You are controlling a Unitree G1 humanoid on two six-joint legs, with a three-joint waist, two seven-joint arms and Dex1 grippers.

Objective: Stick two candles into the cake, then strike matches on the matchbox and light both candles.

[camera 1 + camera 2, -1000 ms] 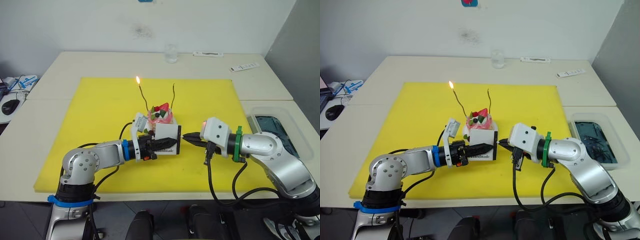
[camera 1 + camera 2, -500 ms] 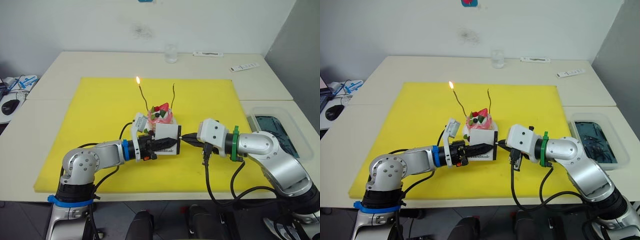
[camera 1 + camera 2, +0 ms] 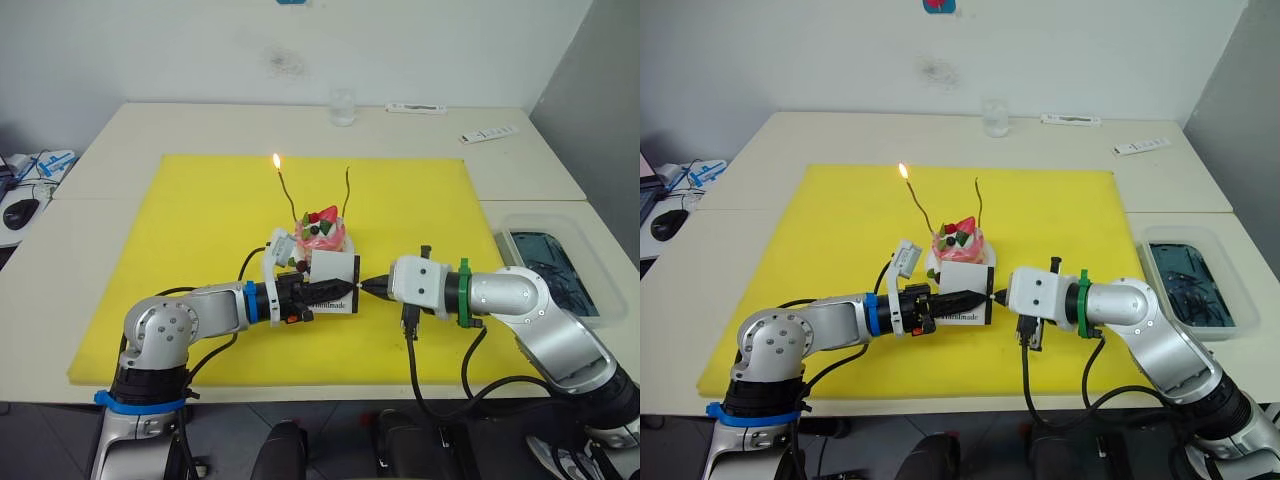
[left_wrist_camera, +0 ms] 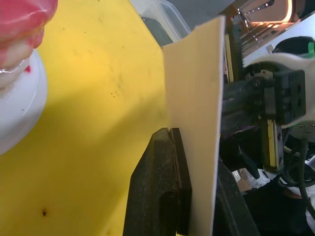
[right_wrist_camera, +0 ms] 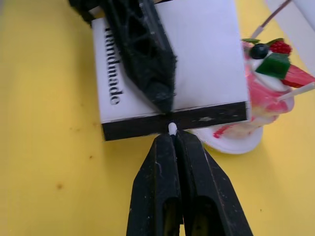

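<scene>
My left hand pinches the matchbox on edge, one black finger flat on its near face, the other behind it. The white card rises toward 12 o'clock. At 3 o'clock my right hand meets the box's far side, the match in its black fingers touching it. At 10 o'clock sits the cake, pink over its white plate, on the yellow mat.

Crowded mid-frame: cake just above matchbox, both grippers meeting there. Open yellow mat left, right and along lower edge.
</scene>
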